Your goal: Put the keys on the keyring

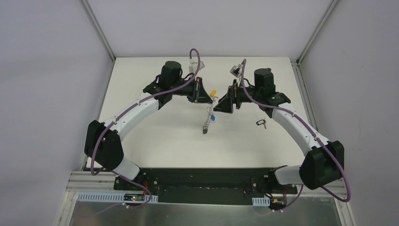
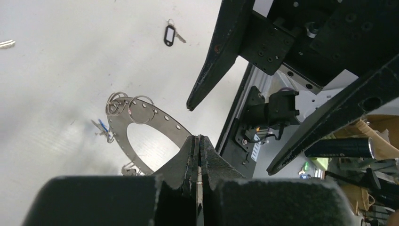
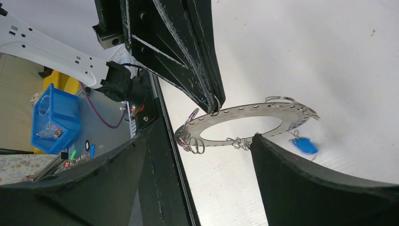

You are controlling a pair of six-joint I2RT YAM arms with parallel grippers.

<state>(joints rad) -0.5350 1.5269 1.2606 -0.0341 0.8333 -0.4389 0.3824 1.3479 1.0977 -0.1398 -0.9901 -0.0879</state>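
The keyring (image 3: 244,110), a flat grey metal ring with wire loops on its rim, hangs above the table. My left gripper (image 2: 198,139) is shut on its edge. A blue key (image 3: 305,145) dangles from a loop on the ring, and a yellow key (image 1: 213,92) shows near the top of the ring (image 1: 209,113). A black key (image 1: 260,123) lies loose on the table to the right. My right gripper (image 3: 200,141) is open beside the ring with nothing between its fingers. One of its fingertips (image 3: 257,138) stands at the ring's near rim.
The white table (image 1: 160,136) has metal rails along its edges. Beyond the table edge, the right wrist view shows a blue bin (image 3: 54,117) with small parts. The two grippers are close together at the middle back of the table.
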